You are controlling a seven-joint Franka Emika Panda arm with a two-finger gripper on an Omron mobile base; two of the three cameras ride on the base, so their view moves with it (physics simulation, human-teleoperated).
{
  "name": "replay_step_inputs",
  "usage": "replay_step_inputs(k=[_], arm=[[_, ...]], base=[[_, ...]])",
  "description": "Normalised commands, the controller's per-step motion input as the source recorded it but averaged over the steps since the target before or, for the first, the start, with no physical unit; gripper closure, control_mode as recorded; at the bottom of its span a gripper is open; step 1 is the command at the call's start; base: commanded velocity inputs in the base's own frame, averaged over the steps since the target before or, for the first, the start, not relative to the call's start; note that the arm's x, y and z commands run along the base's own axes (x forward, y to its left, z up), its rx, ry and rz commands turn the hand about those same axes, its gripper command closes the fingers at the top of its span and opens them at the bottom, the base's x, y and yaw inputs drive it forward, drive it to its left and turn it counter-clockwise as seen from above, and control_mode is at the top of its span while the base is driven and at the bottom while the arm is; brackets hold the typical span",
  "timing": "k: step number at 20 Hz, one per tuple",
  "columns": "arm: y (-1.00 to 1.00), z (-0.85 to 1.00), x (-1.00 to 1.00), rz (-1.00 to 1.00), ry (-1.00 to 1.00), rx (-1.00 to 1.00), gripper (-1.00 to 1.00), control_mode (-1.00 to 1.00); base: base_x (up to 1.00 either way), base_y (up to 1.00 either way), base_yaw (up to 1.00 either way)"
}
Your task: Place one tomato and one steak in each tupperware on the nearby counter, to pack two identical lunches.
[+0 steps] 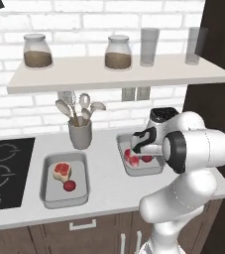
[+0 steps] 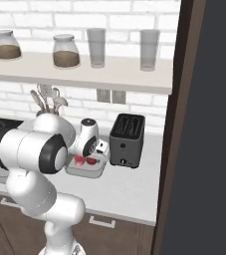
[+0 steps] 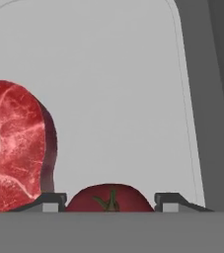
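Two grey tupperware trays lie on the counter (image 1: 109, 196). The left tupperware (image 1: 45, 199) holds a steak (image 1: 62, 170) and a tomato (image 1: 70, 186). My gripper (image 1: 137, 149) reaches down into the right tupperware (image 1: 156, 171), where a second steak (image 1: 130, 157) lies. In the hand view, a red tomato (image 3: 108, 199) sits between the two fingertips (image 3: 49, 200) of my gripper (image 3: 109, 202), which is open around it. The steak (image 3: 12, 148) is just beside it on the tray floor (image 3: 118, 99). The right base view shows the same tupperware (image 2: 95, 172) under the hand.
A utensil holder (image 1: 80, 133) stands behind the trays. The black stove (image 1: 5, 168) is at the left and a toaster (image 2: 127, 140) at the right. A wall shelf (image 1: 119, 74) with jars and glasses hangs overhead. A dark tall cabinet (image 2: 204, 124) bounds the right side.
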Motion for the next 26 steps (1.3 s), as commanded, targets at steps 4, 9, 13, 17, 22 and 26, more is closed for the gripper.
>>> replay_step_inputs(k=[4, 9, 13, 17, 22, 26], arm=[[0.0, 0.0, 0.1, 0.0, 0.0, 0.0, -1.0, -1.0], [0.0, 0.07, -0.02, -0.01, -0.01, 0.0, -1.0, -1.0], [0.0, 0.44, -0.3, -0.04, -0.05, 0.0, -1.0, -1.0], [0.0, 0.85, -0.71, -0.03, -0.08, 0.02, -1.0, -1.0], [0.03, 0.86, -0.95, 0.0, -0.18, 0.01, -1.0, -1.0], [0.05, 0.99, -0.93, 0.0, -0.24, 0.0, -1.0, -1.0]], base=[[0.0, 0.0, 0.0], [0.0, 0.0, 0.0], [0.0, 0.0, 0.0], [0.0, 0.0, 0.0], [0.0, 0.0, 0.0], [0.0, 0.0, 0.0]])
